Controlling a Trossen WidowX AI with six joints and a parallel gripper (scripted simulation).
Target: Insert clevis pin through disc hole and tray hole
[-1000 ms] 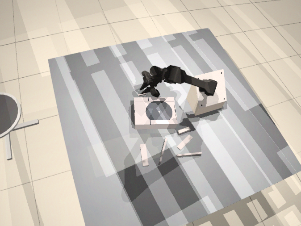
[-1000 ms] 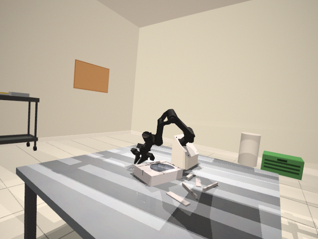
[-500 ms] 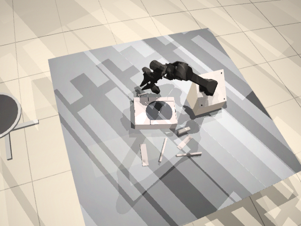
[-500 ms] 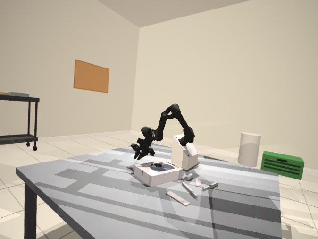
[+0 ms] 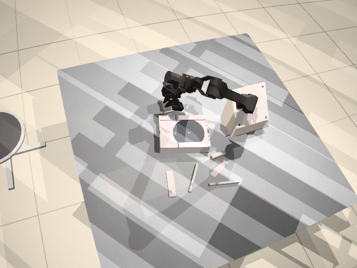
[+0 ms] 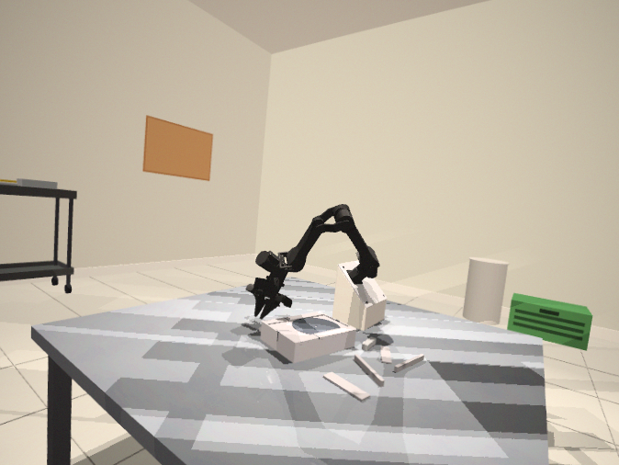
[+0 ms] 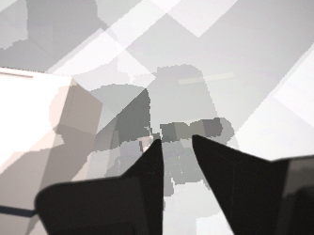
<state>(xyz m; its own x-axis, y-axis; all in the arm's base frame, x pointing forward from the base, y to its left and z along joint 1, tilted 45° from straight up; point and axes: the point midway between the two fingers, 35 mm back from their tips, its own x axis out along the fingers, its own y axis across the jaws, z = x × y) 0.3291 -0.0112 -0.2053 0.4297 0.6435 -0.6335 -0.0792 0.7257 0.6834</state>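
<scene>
Pale walls and a tiled floor surround a gray, light-streaked desk [image 5: 115,176] [image 6: 224,395] [image 7: 277,50], where my end effector [image 5: 167,107] [image 6: 259,316] [image 7: 178,138] points downward just beside a rimmed tray [image 5: 166,138] [image 6: 299,345] [image 7: 28,101]. My fingertips stand a little apart, with nothing clamped between them. Near them, the clevis pin [image 5: 168,112] [image 7: 145,143] lies on the desk alongside the tray; in the wrist view only a small pinkish part shows by one fingertip, the rest hidden.

Inside the tray, the wide disc [image 5: 181,134] [image 6: 314,326] lies flat, a bright dot marking its middle in the top view. My black arm [image 5: 216,88] [image 6: 342,215] arches back from the tray's side to a pale, slant-topped pedestal [image 5: 260,99] [image 6: 344,300], set on the desk apart from the tray.

Across the tray from my end effector, five loose pale pieces are scattered: a short block [image 5: 217,154] [image 6: 368,344], two flat strips and two slim bars.

Beyond the desk, an orange panel [image 6: 177,148] hangs on the wall, a dark wheeled cart [image 6: 70,234] stands at one side, and a pale cylinder [image 6: 485,289] and a green box [image 6: 549,337] occupy the floor opposite. A round-topped stool [image 5: 21,130] is partly visible from above.
</scene>
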